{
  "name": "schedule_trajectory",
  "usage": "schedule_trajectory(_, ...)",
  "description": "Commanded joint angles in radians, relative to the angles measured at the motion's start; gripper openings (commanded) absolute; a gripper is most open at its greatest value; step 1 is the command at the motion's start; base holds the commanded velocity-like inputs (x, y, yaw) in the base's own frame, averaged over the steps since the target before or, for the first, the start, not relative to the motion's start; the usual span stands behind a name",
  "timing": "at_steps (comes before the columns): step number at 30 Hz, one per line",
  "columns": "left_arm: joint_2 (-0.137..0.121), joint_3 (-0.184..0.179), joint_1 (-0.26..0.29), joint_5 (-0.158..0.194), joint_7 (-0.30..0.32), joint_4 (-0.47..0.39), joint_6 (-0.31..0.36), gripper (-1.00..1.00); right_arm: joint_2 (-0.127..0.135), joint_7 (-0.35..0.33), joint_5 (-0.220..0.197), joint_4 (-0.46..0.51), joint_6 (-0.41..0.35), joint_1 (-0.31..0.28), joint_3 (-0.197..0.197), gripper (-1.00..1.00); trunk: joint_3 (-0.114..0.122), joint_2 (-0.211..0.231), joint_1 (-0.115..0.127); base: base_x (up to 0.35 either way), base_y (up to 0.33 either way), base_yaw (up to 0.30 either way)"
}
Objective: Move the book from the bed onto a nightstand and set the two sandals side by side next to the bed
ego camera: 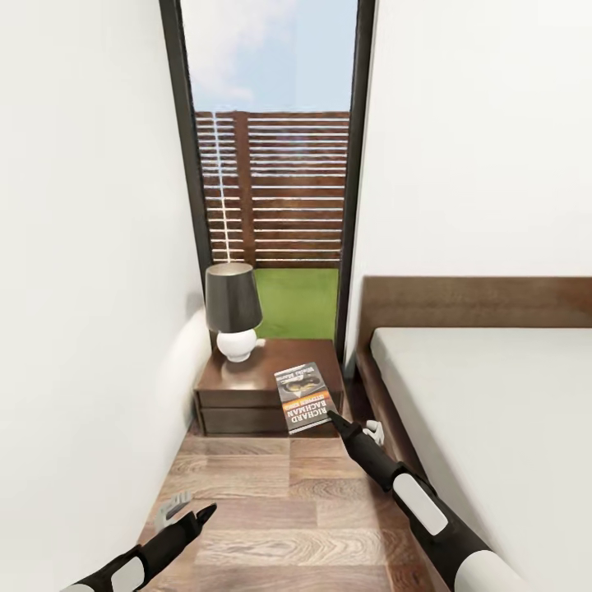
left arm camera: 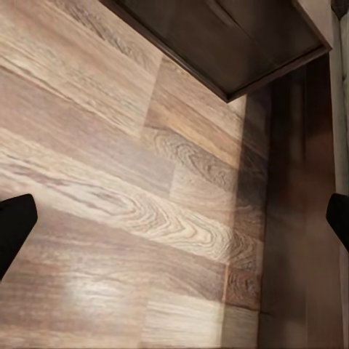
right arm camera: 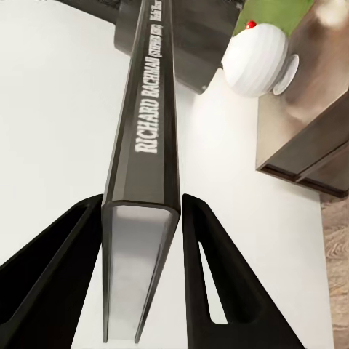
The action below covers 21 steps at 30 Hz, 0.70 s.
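Head view high, facing nightstand (ego camera: 247, 386); wrists close.

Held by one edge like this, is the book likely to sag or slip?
The thick dark-grey hardback book looks flat, so probably stiff enough. The right tool pinches only its spine end, so it might pivot. Likely light.

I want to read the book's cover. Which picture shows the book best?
The head view: the book shows its whole cover there, held by the right gripper over the nightstand. The right wrist view gives just its spine, with the name.
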<state>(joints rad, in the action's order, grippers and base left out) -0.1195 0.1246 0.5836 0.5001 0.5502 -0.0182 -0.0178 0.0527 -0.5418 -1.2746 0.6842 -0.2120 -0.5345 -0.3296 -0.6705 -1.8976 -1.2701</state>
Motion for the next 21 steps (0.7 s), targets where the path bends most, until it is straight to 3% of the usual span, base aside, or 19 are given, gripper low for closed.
schedule_trajectory(1,0.000,0.008,0.001,-0.006,0.004,0.001,-0.002,1.00,0.001,-0.001,-0.011,0.000,-0.004,-0.001,-0.003,-1.00,-0.001,0.000,0.000,0.176,0.000,0.000)
schedule_trajectory(21,0.000,0.008,0.001,-0.006,0.004,0.001,-0.002,1.00,0.001,-0.001,-0.011,0.000,-0.004,-0.001,-0.004,-1.00,-0.001,0.000,0.000,0.176,0.000,0.000)
